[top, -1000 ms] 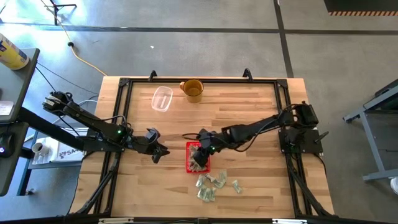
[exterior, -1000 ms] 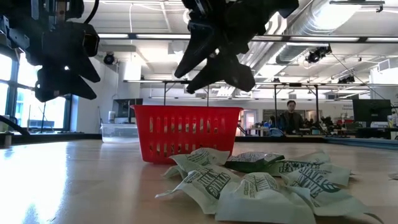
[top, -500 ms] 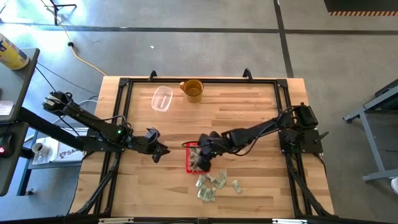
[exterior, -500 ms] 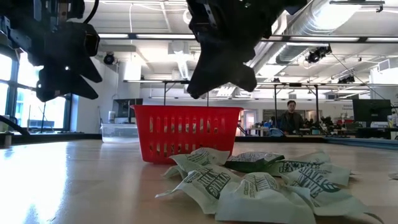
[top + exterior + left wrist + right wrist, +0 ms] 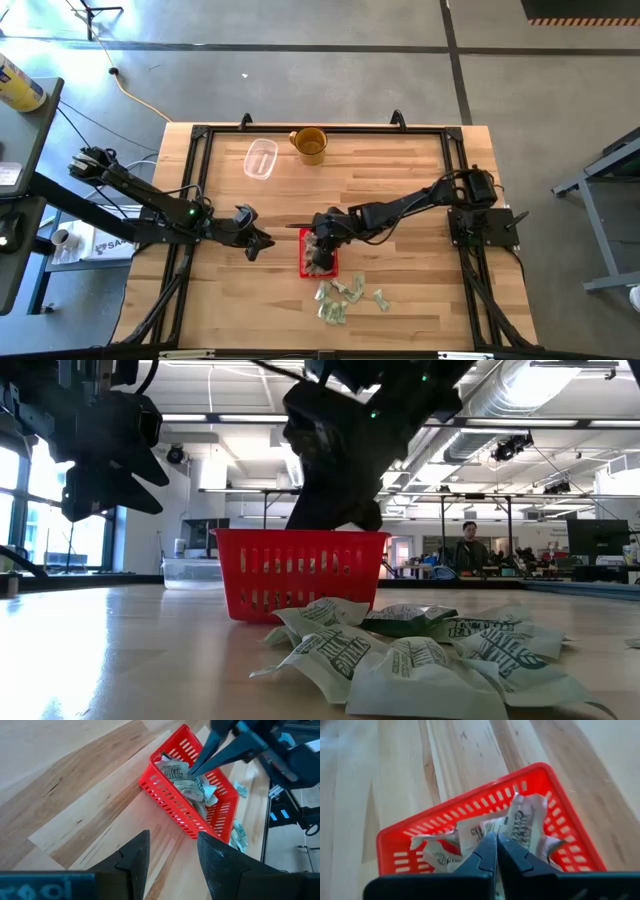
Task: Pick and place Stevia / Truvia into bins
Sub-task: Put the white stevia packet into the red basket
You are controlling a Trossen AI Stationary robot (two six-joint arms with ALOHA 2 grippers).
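The red bin (image 5: 306,262) stands on the table's near middle, with several pale green and white Stevia packets (image 5: 192,790) inside. More packets (image 5: 345,295) lie loose on the wood just nearer than it, filling the low view's foreground (image 5: 400,650). My right gripper (image 5: 496,838) is shut and points down into the bin (image 5: 390,845), at rim height in the low view (image 5: 330,510). My left gripper (image 5: 172,865) hovers open above bare wood left of the bin (image 5: 170,802), holding nothing. My right gripper pinches one crumpled packet (image 5: 520,820) by its edge at the fingertips, slanting down from the table's right. The packet stands up beyond the tips, inside the bin's walls above the other packets. The fingers hide the exact spot of contact.
A clear plastic container (image 5: 261,158) and a yellow-brown mug (image 5: 310,145) stand near the far edge. Bare wood spreads left and right of the bin. A black frame edges the table. A person (image 5: 466,550) shows far off in the room behind.
My right gripper has sunk lower over the red bin and shifted a little toward the table's left, its tips now at the rim. It has just closed. The bin and the loose packets have not moved.
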